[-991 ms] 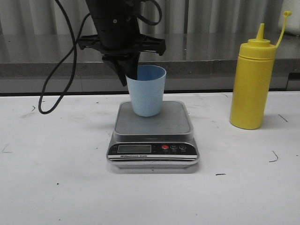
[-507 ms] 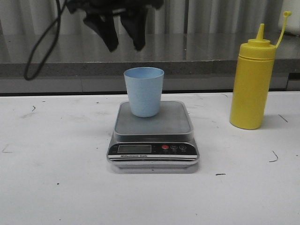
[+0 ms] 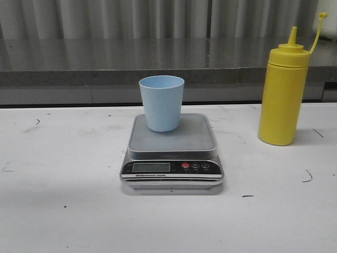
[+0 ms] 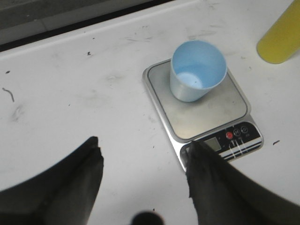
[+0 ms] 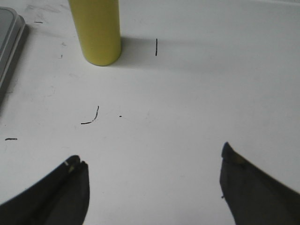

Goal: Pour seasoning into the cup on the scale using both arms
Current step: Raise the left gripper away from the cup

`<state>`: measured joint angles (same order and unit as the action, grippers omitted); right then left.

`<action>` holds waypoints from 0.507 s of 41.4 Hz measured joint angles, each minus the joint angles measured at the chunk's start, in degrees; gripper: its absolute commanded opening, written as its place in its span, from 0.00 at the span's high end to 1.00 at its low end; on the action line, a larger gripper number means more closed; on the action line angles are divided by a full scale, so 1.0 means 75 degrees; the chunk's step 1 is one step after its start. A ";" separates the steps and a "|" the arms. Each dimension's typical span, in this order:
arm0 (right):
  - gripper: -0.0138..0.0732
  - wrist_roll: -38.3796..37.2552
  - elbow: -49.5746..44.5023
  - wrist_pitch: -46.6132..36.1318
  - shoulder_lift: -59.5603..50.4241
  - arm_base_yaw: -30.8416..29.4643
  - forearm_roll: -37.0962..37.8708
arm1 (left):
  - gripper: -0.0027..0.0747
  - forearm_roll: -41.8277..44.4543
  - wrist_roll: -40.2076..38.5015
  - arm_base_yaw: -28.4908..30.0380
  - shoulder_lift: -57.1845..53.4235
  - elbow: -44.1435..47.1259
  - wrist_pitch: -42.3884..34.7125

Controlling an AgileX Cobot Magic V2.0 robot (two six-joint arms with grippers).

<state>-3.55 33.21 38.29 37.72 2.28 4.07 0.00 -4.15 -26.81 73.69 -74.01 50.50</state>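
**Cup on scale, both grippers wide**

Matte pale blue cup (image 3: 161,103) stands upright on the scale (image 3: 172,150), brushed steel platform under it. Tall yellow seasoning bottle (image 3: 283,95) stands apart on the scuffed white bench (image 3: 63,211). Left gripper (image 4: 143,159) spread, empty; right gripper (image 5: 152,171) spread, empty.

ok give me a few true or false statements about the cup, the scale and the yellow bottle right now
1. The cup stands upright on the scale. True.
2. The yellow bottle lies tipped over on the table. False: it stands upright, to the right of the scale.
3. The left gripper holds the cup. False: it is open, apart from the cup.
4. The right gripper is open, holding nothing. True.
5. The bottle's cap is closed over the nozzle. False: it hangs off on its tether.
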 measured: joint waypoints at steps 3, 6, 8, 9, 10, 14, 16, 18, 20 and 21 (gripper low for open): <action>0.16 0.0000 0.0000 0.0000 0.0000 0.0000 0.0000 | 0.45 0.0000 0.0014 0.0035 -0.0716 0.0725 -0.0233; 0.16 0.0000 0.0000 0.0000 0.0000 0.0000 0.0000 | 0.45 -0.0074 0.0032 0.0035 -0.1527 0.1494 -0.0438; 0.16 0.0000 0.0000 0.0000 0.0000 0.0000 0.0000 | 0.45 -0.0096 0.0035 0.0035 -0.1970 0.1891 -0.0531; 0.16 0.0000 0.0000 0.0000 0.0000 0.0000 -0.0019 | 0.45 -0.0107 0.0035 0.0035 -0.2260 0.2143 -0.0547; 0.16 0.0000 0.0000 0.0000 0.0000 0.0000 -0.0024 | 0.45 -0.0107 0.0035 0.0035 -0.2407 0.2327 -0.0564; 0.16 0.0031 0.0000 0.0000 0.0000 0.0000 -0.0111 | 0.45 -0.0195 0.0049 0.0035 -0.3423 0.3124 -0.0576; 0.16 0.0084 0.0000 0.0000 0.0000 0.0000 -0.0184 | 0.45 -0.0235 0.0063 0.0035 -0.3788 0.3421 -0.0576; 0.16 0.0220 0.0000 0.0015 0.0000 0.0000 -0.0280 | 0.45 -0.0320 0.0063 0.0035 -0.4172 0.3760 -0.0576; 0.16 0.0395 0.0033 0.0082 0.0000 0.0000 -0.0406 | 0.45 -0.0380 0.0063 0.0035 -0.4528 0.3955 -0.0576; 0.16 0.0523 0.0057 0.0137 0.0000 0.0000 -0.0500 | 0.45 -0.0405 0.0063 0.0035 -0.4658 0.4056 -0.0576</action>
<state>0.37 33.64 39.32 37.72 2.28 0.32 -3.04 -3.68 -26.55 38.76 -43.58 46.17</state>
